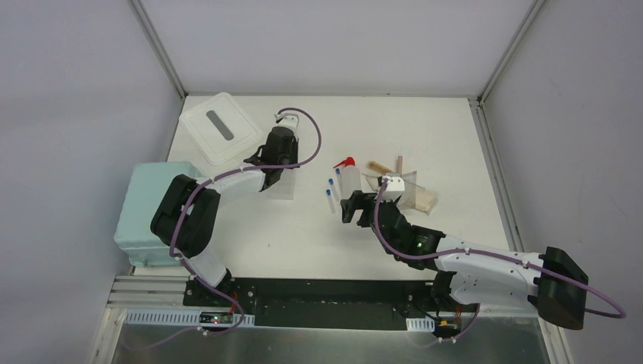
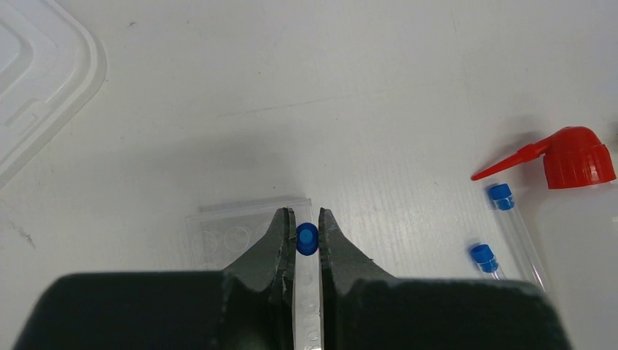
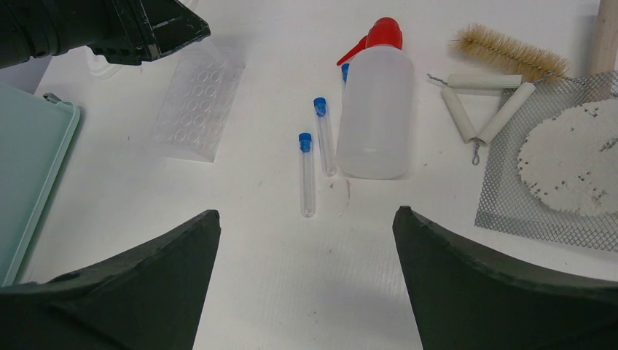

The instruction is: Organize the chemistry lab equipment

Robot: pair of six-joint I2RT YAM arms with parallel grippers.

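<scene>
My left gripper [image 2: 307, 219] is shut on a small clear blue-capped tube [image 2: 307, 238], holding it upright over the clear tube rack [image 2: 233, 235]. From the right wrist the rack [image 3: 197, 109] lies flat, left of two loose blue-capped tubes [image 3: 307, 175] [image 3: 325, 138]. A third blue cap [image 3: 345, 71] peeks out behind the white squeeze bottle [image 3: 375, 109] with the red spout. My right gripper [image 3: 306, 213] stands wide open with nothing in it, just short of the loose tubes' near ends. From above, the left gripper [image 1: 271, 178] is left of the bottle [image 1: 349, 180], and the right gripper [image 1: 350, 206] is just in front of it.
A pale teal bin [image 1: 148, 212] sits at the table's left edge, its white lid [image 1: 220, 125] behind it. Right of the bottle lie a bristle brush [image 3: 503, 51], a clay triangle [image 3: 481, 102], a wire gauze [image 3: 539, 197] and a wooden handle [image 3: 605, 36].
</scene>
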